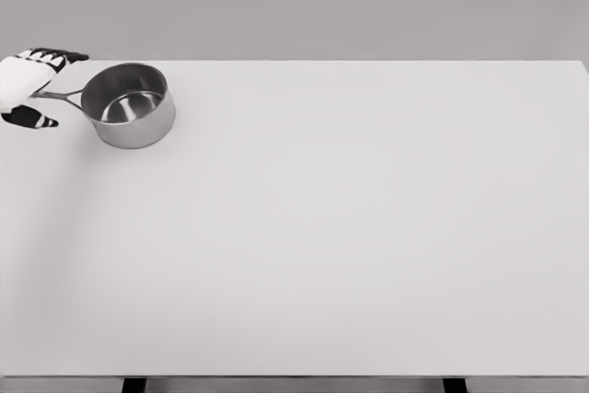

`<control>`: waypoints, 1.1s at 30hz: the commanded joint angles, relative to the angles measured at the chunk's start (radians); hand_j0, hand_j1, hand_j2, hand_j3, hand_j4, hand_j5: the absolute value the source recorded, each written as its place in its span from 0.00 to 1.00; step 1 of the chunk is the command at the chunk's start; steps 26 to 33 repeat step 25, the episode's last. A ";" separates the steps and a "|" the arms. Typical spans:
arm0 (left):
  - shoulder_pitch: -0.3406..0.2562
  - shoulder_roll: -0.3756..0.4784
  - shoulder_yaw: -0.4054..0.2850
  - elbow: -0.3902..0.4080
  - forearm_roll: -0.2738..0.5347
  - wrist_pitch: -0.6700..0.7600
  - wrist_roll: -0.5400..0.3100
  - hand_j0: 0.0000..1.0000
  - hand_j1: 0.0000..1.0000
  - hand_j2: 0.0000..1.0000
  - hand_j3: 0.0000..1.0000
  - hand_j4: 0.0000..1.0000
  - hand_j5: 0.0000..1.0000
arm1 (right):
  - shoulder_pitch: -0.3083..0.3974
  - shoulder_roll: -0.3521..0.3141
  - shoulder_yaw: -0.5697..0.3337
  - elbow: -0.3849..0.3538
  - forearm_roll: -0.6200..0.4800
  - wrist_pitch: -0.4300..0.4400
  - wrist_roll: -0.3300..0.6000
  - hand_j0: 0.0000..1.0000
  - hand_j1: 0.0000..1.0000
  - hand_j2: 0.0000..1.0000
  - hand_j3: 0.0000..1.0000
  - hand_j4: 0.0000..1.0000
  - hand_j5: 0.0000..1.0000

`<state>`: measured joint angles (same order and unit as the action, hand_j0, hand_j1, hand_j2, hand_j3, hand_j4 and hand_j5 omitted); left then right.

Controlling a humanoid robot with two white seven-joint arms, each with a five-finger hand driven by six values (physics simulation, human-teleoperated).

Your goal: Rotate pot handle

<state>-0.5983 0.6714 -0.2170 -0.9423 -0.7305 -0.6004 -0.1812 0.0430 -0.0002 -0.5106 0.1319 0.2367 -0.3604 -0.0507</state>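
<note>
While the pot [130, 104] nears the table's [368, 227] far-left edge, left-hand fingers [41, 121] — seemingly — clasp its handle [57, 95].

A wide white table [368, 246] fills most of the view. Behind its far edge there is a plain grey wall [322, 2]. Two dark legs [134, 385] show under the near edge.
</note>
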 commanded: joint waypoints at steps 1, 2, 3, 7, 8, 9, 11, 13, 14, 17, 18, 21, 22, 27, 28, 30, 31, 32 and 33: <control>0.012 0.054 0.005 -0.105 0.095 -0.007 0.002 1.00 1.00 1.00 1.00 1.00 1.00 | 0.000 0.000 0.000 0.000 0.000 0.000 0.000 1.00 1.00 1.00 1.00 1.00 1.00; 0.043 0.079 0.010 -0.144 0.137 -0.010 0.005 1.00 1.00 1.00 1.00 1.00 1.00 | 0.000 0.000 0.000 0.000 0.000 0.000 0.000 1.00 1.00 1.00 1.00 1.00 1.00; 0.060 0.096 0.010 -0.177 0.175 -0.010 0.005 1.00 1.00 1.00 1.00 1.00 1.00 | 0.000 0.000 0.000 0.000 0.000 0.000 0.000 1.00 1.00 1.00 1.00 1.00 1.00; 0.135 0.149 0.010 -0.309 0.370 -0.010 0.041 1.00 1.00 1.00 1.00 1.00 1.00 | 0.000 0.000 0.000 0.000 0.000 0.000 0.000 1.00 1.00 1.00 1.00 1.00 1.00; 0.158 0.154 0.011 -0.349 0.408 -0.010 0.084 1.00 1.00 1.00 1.00 1.00 1.00 | -0.002 0.000 0.000 0.000 0.000 0.000 0.000 1.00 1.00 1.00 1.00 1.00 1.00; 0.172 0.152 0.011 -0.380 0.437 -0.010 0.123 1.00 1.00 1.00 1.00 1.00 1.00 | 0.000 0.000 0.000 0.000 0.000 0.000 0.000 1.00 1.00 1.00 1.00 1.00 1.00; 0.190 0.149 0.010 -0.406 0.477 -0.010 0.132 1.00 1.00 1.00 1.00 1.00 1.00 | 0.000 0.000 0.000 0.000 0.000 0.000 0.000 1.00 1.00 1.00 1.00 1.00 1.00; 0.218 0.146 0.010 -0.414 0.536 -0.010 0.126 1.00 1.00 1.00 1.00 1.00 1.00 | 0.000 0.000 0.000 0.000 0.000 0.000 0.000 1.00 1.00 1.00 1.00 1.00 1.00; 0.248 0.148 0.004 -0.424 0.553 -0.010 0.120 1.00 1.00 1.00 1.00 1.00 1.00 | 0.000 0.000 0.000 0.000 0.000 0.000 0.000 1.00 1.00 1.00 1.00 1.00 1.00; 0.342 0.152 -0.004 -0.463 0.554 -0.010 0.118 1.00 1.00 1.00 1.00 1.00 1.00 | 0.000 0.000 0.000 0.000 0.000 0.000 0.000 1.00 1.00 1.00 1.00 1.00 1.00; 0.359 0.152 -0.004 -0.481 0.553 -0.010 0.118 1.00 1.00 1.00 1.00 1.00 1.00 | 0.000 0.000 0.000 0.000 0.000 0.000 0.000 1.00 1.00 1.00 1.00 1.00 1.00; 0.400 0.152 -0.004 -0.546 0.553 -0.010 0.118 1.00 1.00 1.00 1.00 1.00 1.00 | 0.000 0.000 0.000 0.000 0.001 0.000 0.000 1.00 1.00 1.00 1.00 1.00 1.00; 0.402 0.154 -0.004 -0.546 0.551 -0.010 0.118 1.00 1.00 1.00 1.00 1.00 1.00 | 0.000 0.000 0.000 0.000 0.000 0.000 0.000 1.00 1.00 1.00 1.00 1.00 1.00; 0.400 0.154 -0.001 -0.547 0.551 -0.010 0.118 1.00 1.00 1.00 1.00 1.00 1.00 | 0.000 0.000 0.000 0.000 0.000 0.000 0.000 1.00 1.00 1.00 1.00 1.00 1.00; 0.400 0.154 -0.001 -0.547 0.551 -0.010 0.118 1.00 1.00 1.00 1.00 1.00 1.00 | 0.000 0.000 0.000 0.000 0.000 0.000 0.000 1.00 1.00 1.00 1.00 1.00 1.00; 0.400 0.154 -0.001 -0.547 0.551 -0.010 0.118 1.00 1.00 1.00 1.00 1.00 1.00 | 0.000 0.000 0.000 0.000 0.000 0.000 0.000 1.00 1.00 1.00 1.00 1.00 1.00; 0.400 0.154 -0.001 -0.547 0.551 -0.010 0.118 1.00 1.00 1.00 1.00 1.00 1.00 | 0.000 0.000 0.000 0.000 0.000 0.000 0.000 1.00 1.00 1.00 1.00 1.00 1.00; 0.400 0.154 -0.001 -0.547 0.551 -0.010 0.118 1.00 1.00 1.00 1.00 1.00 1.00 | 0.000 0.000 0.000 0.000 0.000 0.000 0.000 1.00 1.00 1.00 1.00 1.00 1.00; 0.400 0.154 -0.001 -0.547 0.551 -0.010 0.118 1.00 1.00 1.00 1.00 1.00 1.00 | 0.000 0.000 0.000 0.000 0.000 0.000 0.000 1.00 1.00 1.00 1.00 1.00 1.00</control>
